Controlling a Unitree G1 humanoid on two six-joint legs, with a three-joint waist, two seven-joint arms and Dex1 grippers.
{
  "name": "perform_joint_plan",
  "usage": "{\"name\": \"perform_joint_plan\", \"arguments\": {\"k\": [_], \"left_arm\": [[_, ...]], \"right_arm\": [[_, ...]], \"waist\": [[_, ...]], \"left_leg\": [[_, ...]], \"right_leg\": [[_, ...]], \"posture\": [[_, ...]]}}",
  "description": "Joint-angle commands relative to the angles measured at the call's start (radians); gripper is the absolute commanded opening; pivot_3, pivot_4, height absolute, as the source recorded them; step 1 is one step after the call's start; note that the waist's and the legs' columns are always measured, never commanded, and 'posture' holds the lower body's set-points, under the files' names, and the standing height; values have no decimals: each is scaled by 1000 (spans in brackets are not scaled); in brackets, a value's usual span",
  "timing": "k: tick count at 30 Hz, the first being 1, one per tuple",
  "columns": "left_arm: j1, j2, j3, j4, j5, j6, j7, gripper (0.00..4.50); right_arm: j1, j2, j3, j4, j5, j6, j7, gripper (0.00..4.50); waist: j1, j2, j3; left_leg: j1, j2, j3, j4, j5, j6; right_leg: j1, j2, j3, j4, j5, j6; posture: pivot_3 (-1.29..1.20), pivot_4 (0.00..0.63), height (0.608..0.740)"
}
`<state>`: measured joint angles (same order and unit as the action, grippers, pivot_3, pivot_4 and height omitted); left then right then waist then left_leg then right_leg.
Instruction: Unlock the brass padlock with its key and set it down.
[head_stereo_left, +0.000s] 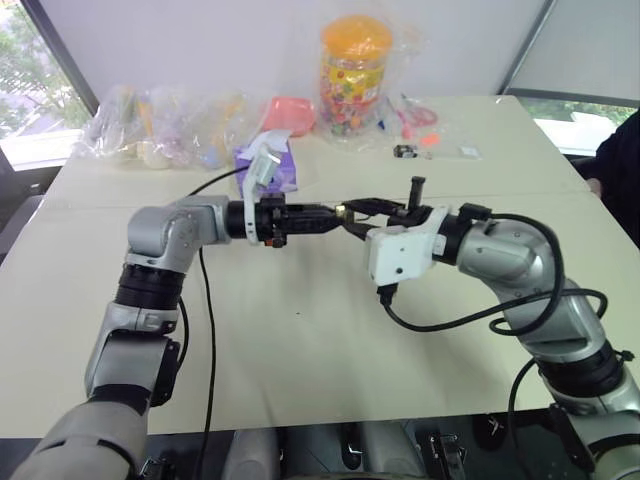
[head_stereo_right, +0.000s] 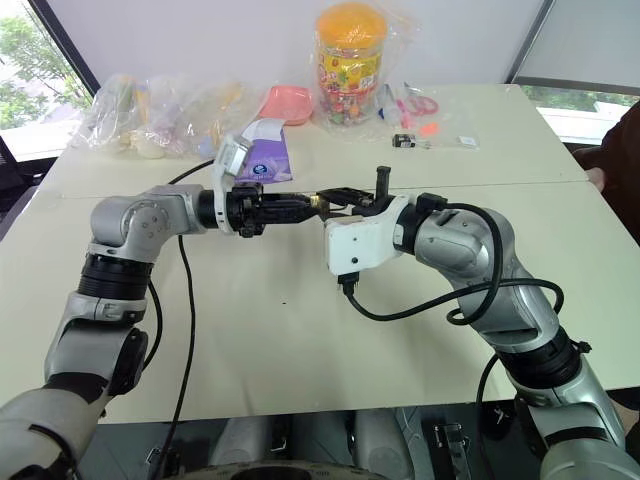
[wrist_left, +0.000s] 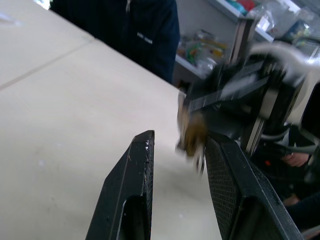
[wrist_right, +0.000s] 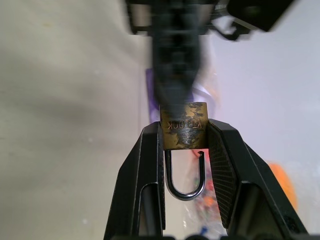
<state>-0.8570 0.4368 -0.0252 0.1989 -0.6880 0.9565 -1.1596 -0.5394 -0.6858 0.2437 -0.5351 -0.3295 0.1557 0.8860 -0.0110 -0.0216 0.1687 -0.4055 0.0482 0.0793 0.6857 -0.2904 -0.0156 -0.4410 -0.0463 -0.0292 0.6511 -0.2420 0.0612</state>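
The right end effector (wrist_right: 183, 135) is clamped on the small brass padlock (wrist_right: 183, 132), its two black ribbed fingers (wrist_right: 224, 165) pressing the flat sides of the worn, gold-yellow body. The padlock is held in the air above the tabletop (head_stereo_left: 300, 350), midway between the two arms. In the right wrist view its long axis runs along the fingers: the thin silvery U-shaped shackle (wrist_right: 185, 190) points back toward the wrist, and the bottom face points away, toward the other arm. One shackle leg seems to stand free of the body, though that is hard to tell. Stamped letters show on the scuffed brass face.

The left end effector (wrist_left: 177, 165) meets the padlock's far end from the opposite side. Its black fingers (wrist_left: 137, 170) stand a little apart, and a blurred brass-coloured shape hangs between their tips. Whether they pinch anything I cannot tell, and the key cannot be made out.

Below both arms the pale cream tabletop is smooth and bare, with wide free room toward the near edge. A seam crosses it behind the arms. Along the far edge lie a purple packet (head_stereo_left: 265, 165), clear crinkled plastic bags (head_stereo_left: 160, 125), a pink tray (head_stereo_left: 290, 112), and a tall clear jar with an orange lid (head_stereo_left: 355, 75). A person's dark sleeve (head_stereo_left: 620, 170) shows at the right edge.
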Motion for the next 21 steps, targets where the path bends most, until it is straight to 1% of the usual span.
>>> {"name": "perform_joint_plan", "arguments": {"k": [1,4,6,7,19,21], "left_arm": [[-14,12,14,-25,-26,17,-13,1502],[-12,12,2,-31,-15,11,-15,2318],[-10,6,-6,-35,3,-10,-5,3215],[-10,3,-10,-34,10,-19,-2,3560],[-1,-11,-26,-34,26,-31,7,3560],[-4,-18,-23,-25,28,-37,14,3014]], "right_arm": [[-9,-2,-14,-38,10,-10,-1,652],[-9,-2,-15,-35,12,-11,-1,652],[-11,-2,-14,-36,12,-11,1,652],[-13,-1,-14,-37,12,-10,2,652],[-14,-2,-17,-38,12,-9,3,652],[-14,-3,-18,-38,12,-9,3,652]], "waist": [[0,0,0],[1,0,0],[1,0,0],[0,0,0],[0,0,0],[0,0,0]], "left_leg": [[0,0,0,0,0,0],[0,0,0,0,0,0],[0,0,0,0,0,0],[0,0,0,0,0,0],[0,0,0,0,0,0],[0,0,0,0,0,0]], "right_leg": [[0,0,0,0,0,0],[0,0,0,0,0,0],[0,0,0,0,0,0],[0,0,0,0,0,0],[0,0,0,0,0,0],[0,0,0,0,0,0]], "posture": [[0,150,740],[0,150,740],[0,150,740],[0,150,740],[0,150,740],[0,150,740]]}}
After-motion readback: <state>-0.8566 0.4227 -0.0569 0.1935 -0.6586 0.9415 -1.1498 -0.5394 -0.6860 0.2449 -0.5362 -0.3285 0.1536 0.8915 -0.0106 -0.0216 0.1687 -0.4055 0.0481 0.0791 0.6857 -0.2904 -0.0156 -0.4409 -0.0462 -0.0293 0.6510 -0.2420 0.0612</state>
